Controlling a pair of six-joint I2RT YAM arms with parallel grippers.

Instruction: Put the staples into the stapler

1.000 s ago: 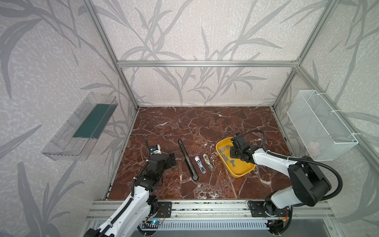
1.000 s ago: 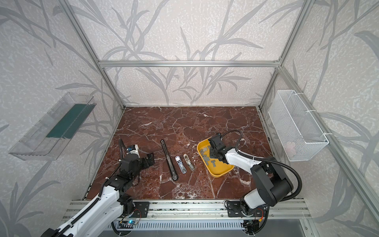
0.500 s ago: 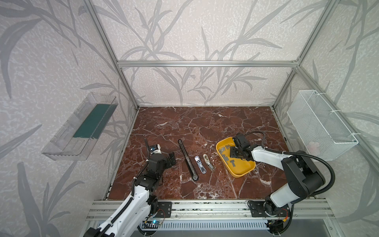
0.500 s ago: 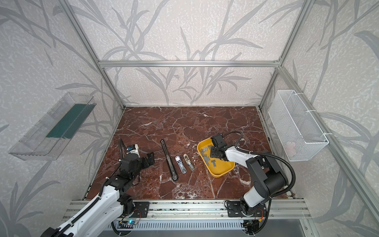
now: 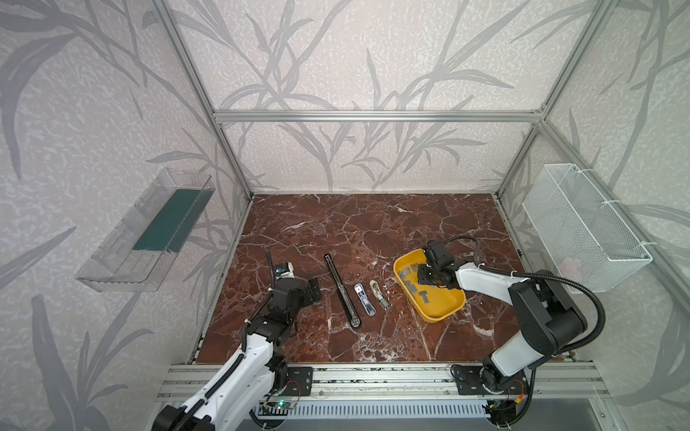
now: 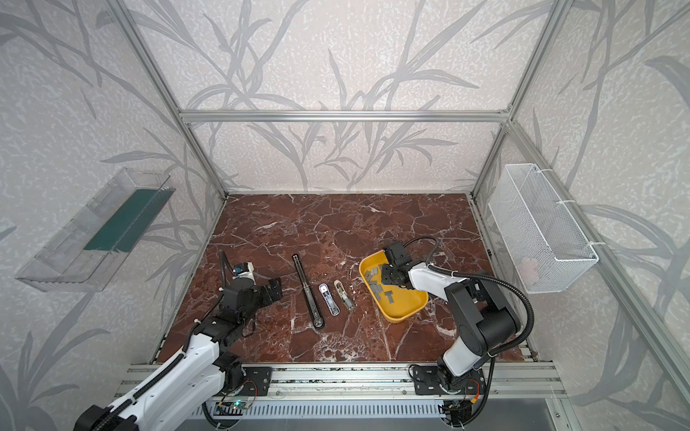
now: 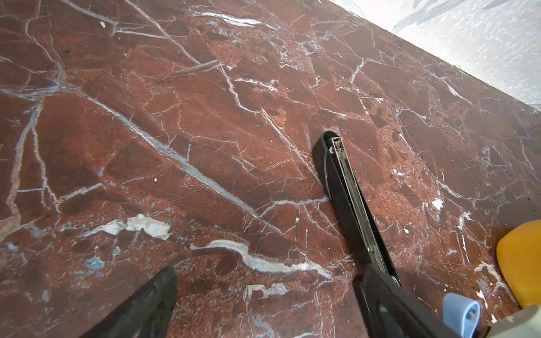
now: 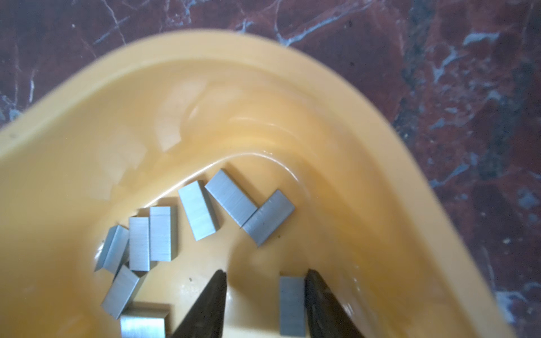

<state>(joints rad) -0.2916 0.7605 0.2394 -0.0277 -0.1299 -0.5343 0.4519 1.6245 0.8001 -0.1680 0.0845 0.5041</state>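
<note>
Several grey staples (image 8: 199,213) lie loose in the yellow tray (image 5: 438,317), also seen in a top view (image 6: 377,287). My right gripper (image 8: 267,275) reaches down into the tray, jaws partly apart. One staple strip (image 8: 292,304) lies between the fingers against one pad, with a gap to the other. A long black stapler (image 5: 341,291) lies opened on the marble. A small blue stapler (image 5: 364,304) and a small beige stapler (image 5: 379,294) lie beside it. My left gripper (image 5: 313,289) hovers open and empty, left of the black stapler (image 7: 345,187).
A white wire basket (image 5: 582,231) hangs on the right wall and a clear plastic shelf (image 5: 149,231) on the left wall. Aluminium frame posts stand at the corners. The tray's corner (image 7: 524,263) shows in the left wrist view.
The right gripper's jaws have narrowed around a staple strip in the tray, and its wrist has shifted slightly. The left arm has not moved.
</note>
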